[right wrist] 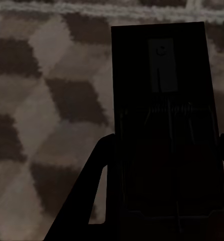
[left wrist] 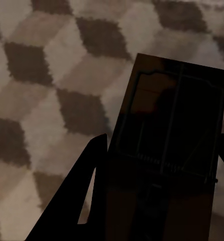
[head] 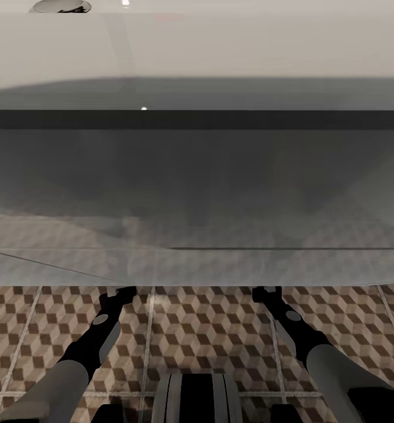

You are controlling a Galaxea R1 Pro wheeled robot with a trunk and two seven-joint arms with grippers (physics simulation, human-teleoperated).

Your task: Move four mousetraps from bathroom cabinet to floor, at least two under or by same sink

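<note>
My left gripper [left wrist: 159, 145] is shut on a mousetrap [left wrist: 172, 115], a dark shadowed board with its spring bar, held low over the cube-patterned bathroom floor [left wrist: 46, 90]. My right gripper [right wrist: 164, 138] is shut on a second mousetrap [right wrist: 162, 100] above the same tiles [right wrist: 51, 100]. In the head view both arms reach forward to the front edge of the wide white sink [head: 197, 53], the left gripper [head: 117, 294] and the right gripper [head: 266, 292] at the shadow line under its grey underside. The cabinet is out of view.
The sink slab with its dark band [head: 197, 119] spans the whole width ahead and overhangs the floor [head: 209, 329]. A drain fitting [head: 60, 6] sits at the far left of the basin. My own base [head: 197, 396] is at the near edge.
</note>
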